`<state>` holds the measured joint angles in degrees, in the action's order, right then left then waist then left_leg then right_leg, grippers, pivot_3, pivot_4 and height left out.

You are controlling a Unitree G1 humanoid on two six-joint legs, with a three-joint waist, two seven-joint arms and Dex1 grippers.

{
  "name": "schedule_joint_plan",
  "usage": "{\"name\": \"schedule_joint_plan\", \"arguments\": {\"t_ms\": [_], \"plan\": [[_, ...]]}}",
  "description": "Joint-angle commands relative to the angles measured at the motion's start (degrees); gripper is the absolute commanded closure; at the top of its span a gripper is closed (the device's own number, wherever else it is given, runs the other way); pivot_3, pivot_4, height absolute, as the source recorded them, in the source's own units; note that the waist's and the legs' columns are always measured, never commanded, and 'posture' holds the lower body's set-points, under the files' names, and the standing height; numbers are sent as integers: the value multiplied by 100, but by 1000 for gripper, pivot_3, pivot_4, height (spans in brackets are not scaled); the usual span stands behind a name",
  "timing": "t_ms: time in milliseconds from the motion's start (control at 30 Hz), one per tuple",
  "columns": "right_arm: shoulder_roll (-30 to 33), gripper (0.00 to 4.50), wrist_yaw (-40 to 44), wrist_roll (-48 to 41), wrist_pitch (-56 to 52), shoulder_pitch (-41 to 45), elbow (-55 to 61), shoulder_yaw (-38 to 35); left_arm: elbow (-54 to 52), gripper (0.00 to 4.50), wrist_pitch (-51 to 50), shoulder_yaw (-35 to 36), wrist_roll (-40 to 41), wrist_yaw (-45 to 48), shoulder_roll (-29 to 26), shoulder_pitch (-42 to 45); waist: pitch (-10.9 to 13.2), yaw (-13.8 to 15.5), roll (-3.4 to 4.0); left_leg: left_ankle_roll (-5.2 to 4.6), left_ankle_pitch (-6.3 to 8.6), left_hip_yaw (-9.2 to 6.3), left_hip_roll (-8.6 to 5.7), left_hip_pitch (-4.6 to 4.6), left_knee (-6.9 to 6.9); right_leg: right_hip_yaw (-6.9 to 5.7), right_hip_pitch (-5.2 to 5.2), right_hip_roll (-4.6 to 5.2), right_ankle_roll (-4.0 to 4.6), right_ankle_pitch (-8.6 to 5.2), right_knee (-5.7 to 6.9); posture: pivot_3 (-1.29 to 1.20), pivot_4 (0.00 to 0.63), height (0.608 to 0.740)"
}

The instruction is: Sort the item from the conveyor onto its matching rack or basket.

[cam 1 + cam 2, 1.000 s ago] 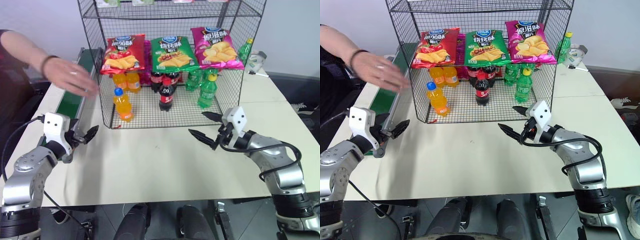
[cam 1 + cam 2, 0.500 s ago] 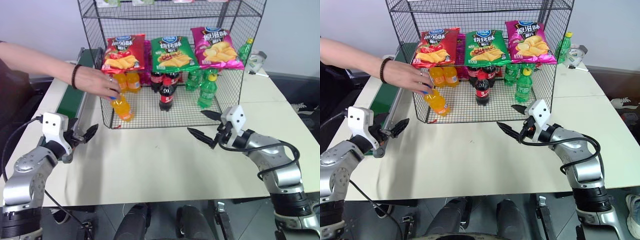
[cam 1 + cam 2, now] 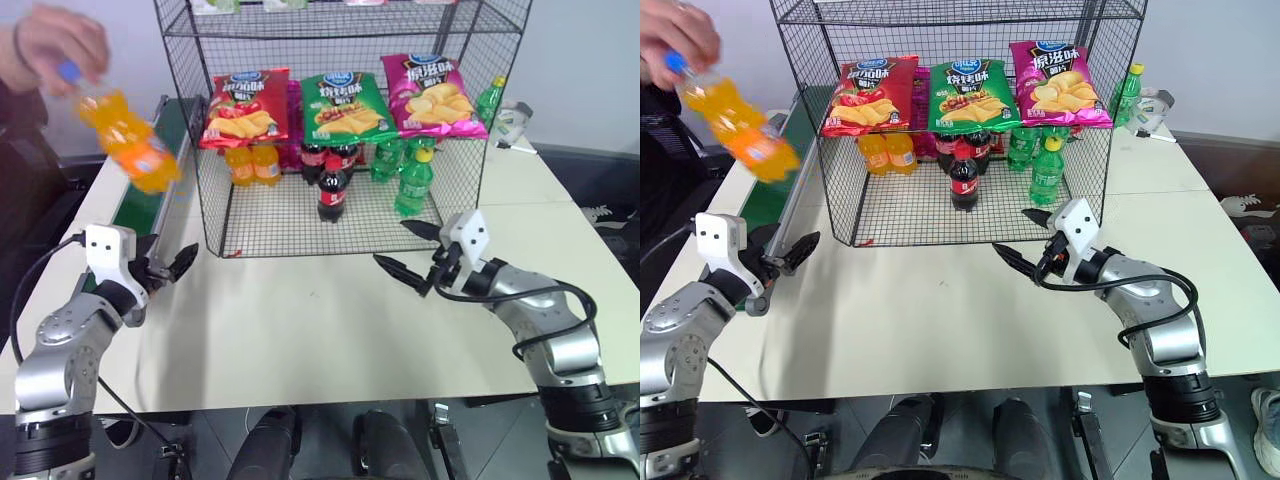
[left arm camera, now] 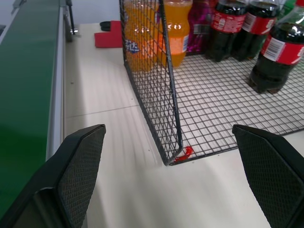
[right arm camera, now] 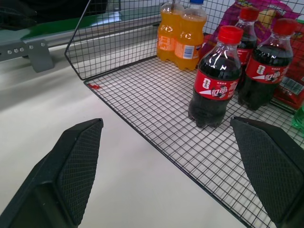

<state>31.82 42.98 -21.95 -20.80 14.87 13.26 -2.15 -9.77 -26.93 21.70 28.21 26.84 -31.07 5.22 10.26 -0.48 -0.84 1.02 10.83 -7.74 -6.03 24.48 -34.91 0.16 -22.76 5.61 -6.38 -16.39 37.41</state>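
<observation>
Both grippers, left (image 3: 172, 268) and right (image 3: 408, 250), hover spread wide and empty over the white table (image 3: 330, 330), short of the black wire rack (image 3: 340, 215). Beyond, above the green conveyor (image 3: 145, 195), a person's hand (image 3: 50, 45) holds the orange soda bottle (image 3: 125, 140) tilted, by its blue cap.

Silver arms, white wrist blocks, black cables

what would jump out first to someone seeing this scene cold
A person's hand swings an orange soda bottle through the air above the green conveyor at far left. To the right of it, the black wire rack shows three bright chip bags across its front, with both grippers open before it.
</observation>
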Motion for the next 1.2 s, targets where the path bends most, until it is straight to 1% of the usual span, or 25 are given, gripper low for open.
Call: {"name": "schedule_joint_plan", "arguments": {"t_ms": [33, 133, 200, 333, 433, 633, 800, 1200], "plan": [[-105, 0, -49, 19, 129, 166, 91, 15, -136, 27, 191, 249, -47, -159, -9, 19, 0, 0, 0, 0, 0, 0, 0, 0, 0, 0, 0, 0, 0, 0, 0, 0, 150, 740], [-175, 0, -65, 77, 144, 228, 60, 78, -22, 27, 335, 316, -188, -360, 14, 11, 0, -3, 0, 0, 0, 0, 0, 0, 2, 0, -1, 0, 0, 0, 0, 0, 150, 740], [-215, 0, -84, 130, 175, 271, 19, 123, 114, 27, 427, 419, -329, -703, 94, 114, 0, -1, 0, 0, 0, 0, 0, 0, 3, 0, -1, -1, -1, 0, 0, 0, 150, 740], [-261, 0, -111, 211, 255, 335, -74, 168, 456, 27, 489, 541, -863, -1673, 225, 410, 0, 10, -1, 0, 0, -1, 0, 0, 1, -3, -1, -3, -15, 8, 0, 0, 150, 740], [-274, 0, -105, 228, 289, 348, -110, 164, 605, 27, 372, 621, -996, -2055, 258, 579, 0, 22, -2, 0, 0, -1, -1, 0, -2, -4, -1, -2, -17, 9, -2, 0, 150, 740], [-317, 0, -104, 266, 353, 393, -184, 171, 909, 27, 560, 758, -762, -1965, 329, 771, 0, 4, -2, 0, 0, -1, -1, 0, -2, -6, 0, -3, -18, 10, -1, 0, 150, 740], [-373, 0, -130, 290, 372, 392, -171, 185, 1054, 27, 846, 769, -778, -1867, 370, 825, 0, 0, -1, 0, -1, -1, -1, 0, 0, -5, 0, -3, -18, 10, -1, 0, 150, 740], [-460, 0, -161, 334, 401, 433, -202, 246, 1190, 27, 1152, 437, -1058, -1664, 364, 783, 0, -4, -2, 0, -1, -1, -1, 0, -3, -5, 1, -3, -18, 11, -1, 0, 150, 740]]}}
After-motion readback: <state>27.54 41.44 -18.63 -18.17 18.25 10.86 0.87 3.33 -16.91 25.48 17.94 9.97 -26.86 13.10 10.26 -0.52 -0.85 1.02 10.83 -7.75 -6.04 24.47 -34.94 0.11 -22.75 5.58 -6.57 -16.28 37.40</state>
